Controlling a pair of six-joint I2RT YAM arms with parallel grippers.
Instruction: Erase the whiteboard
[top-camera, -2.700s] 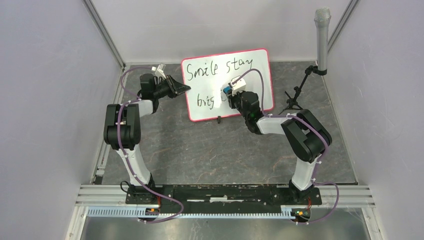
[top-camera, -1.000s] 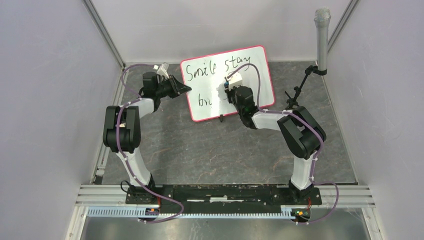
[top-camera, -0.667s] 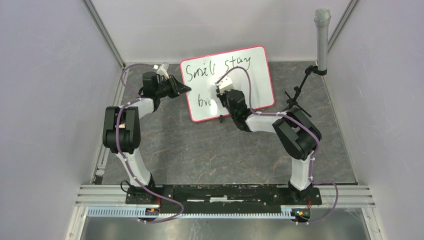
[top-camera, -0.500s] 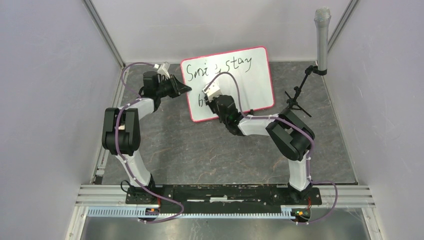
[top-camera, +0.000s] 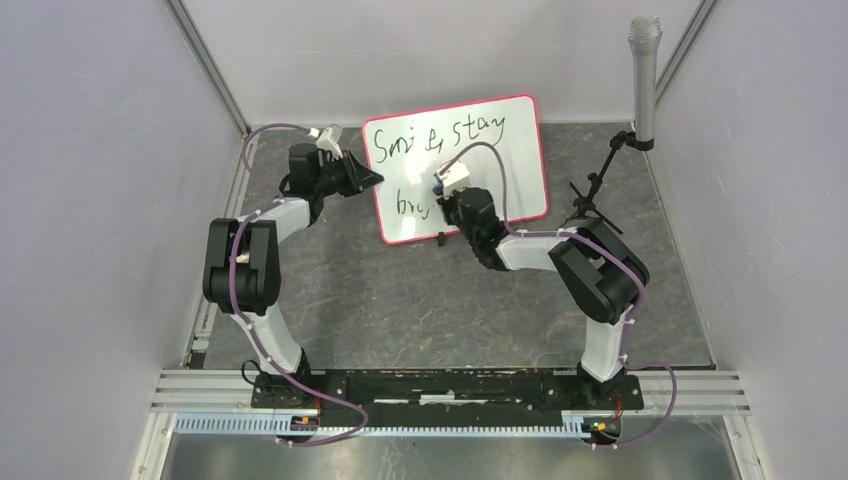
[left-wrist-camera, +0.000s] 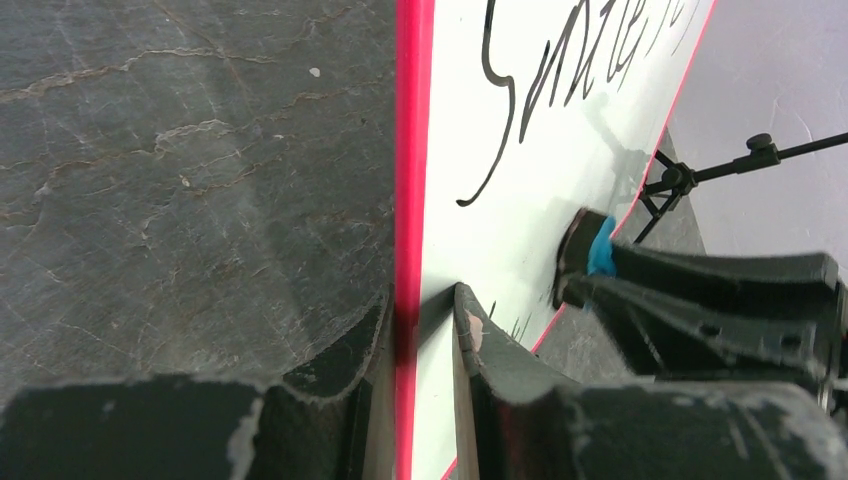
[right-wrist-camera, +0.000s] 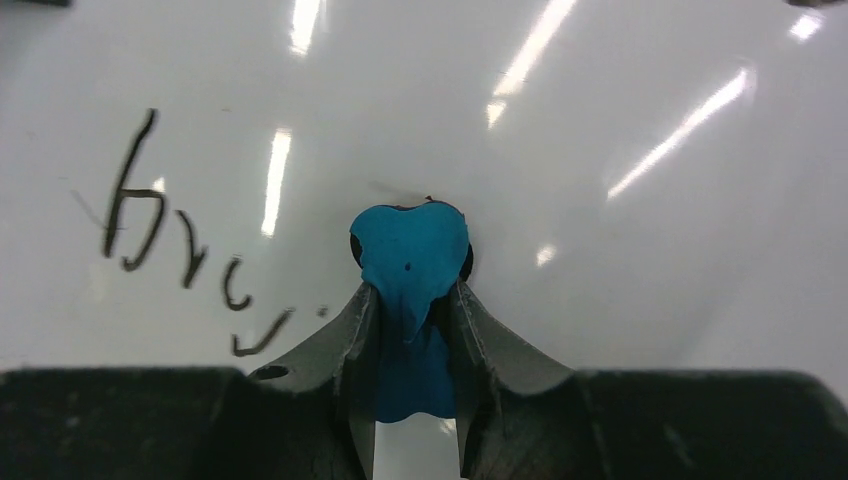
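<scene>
The whiteboard (top-camera: 512, 170) stands tilted at the back of the table, with a pink-red frame and black handwriting on its upper and lower left. My left gripper (top-camera: 372, 178) is shut on the board's left frame edge; in the left wrist view the jaws (left-wrist-camera: 422, 295) clamp the pink frame (left-wrist-camera: 413, 150). My right gripper (top-camera: 443, 192) is shut on a blue eraser (right-wrist-camera: 410, 245) and presses it flat on the board (right-wrist-camera: 620, 130), just right of the lower writing (right-wrist-camera: 165, 235). The eraser (left-wrist-camera: 601, 250) also shows in the left wrist view.
A grey microphone (top-camera: 645, 80) on a black tripod stand (top-camera: 592, 195) is right of the board; the stand (left-wrist-camera: 700, 170) also shows in the left wrist view. Pale walls close in on the dark stone table (top-camera: 400, 300) on three sides.
My right gripper swept the eraser left across the board's lower line, then came back a little to the right. The end of the lower word is gone. The left gripper stayed put.
</scene>
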